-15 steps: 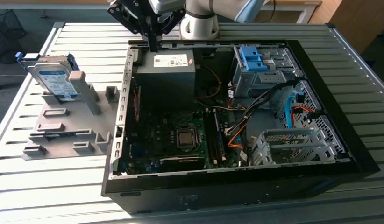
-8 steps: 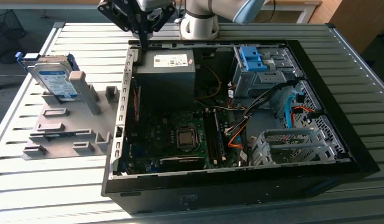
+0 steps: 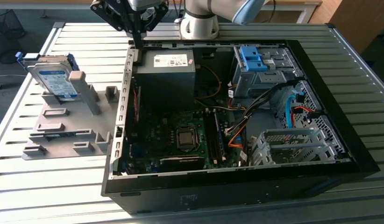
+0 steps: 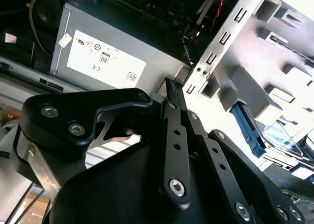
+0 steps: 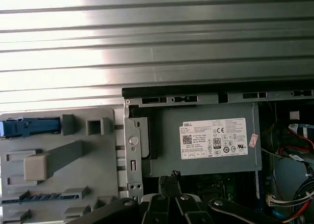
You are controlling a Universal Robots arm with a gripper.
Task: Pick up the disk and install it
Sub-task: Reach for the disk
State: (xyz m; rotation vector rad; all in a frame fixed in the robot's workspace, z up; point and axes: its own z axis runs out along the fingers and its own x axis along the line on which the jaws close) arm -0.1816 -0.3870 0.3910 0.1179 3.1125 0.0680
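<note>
Hovering over the white-labelled power supply [image 3: 166, 70], fingers [image 4: 175, 130] clenched empty; the disk [image 3: 52, 77] stands in a grey rack [image 3: 61, 140]

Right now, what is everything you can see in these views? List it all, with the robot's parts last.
disk: one, silver with a blue frame, standing on edge in the holder at the exterior view's left
holder: one, grey, on the table beside the computer case
computer case: one, black, lying open on the table
power supply: one, grey with a white label, in the case's far corner
bracket: one, blue, on top of the grey drive bay
circuit board: one, dark, on the case floor
table: one, slatted silver metal
arm: one, pale grey, behind the case
gripper: one, black, shut and empty, above the case's far edge by the power supply
</note>
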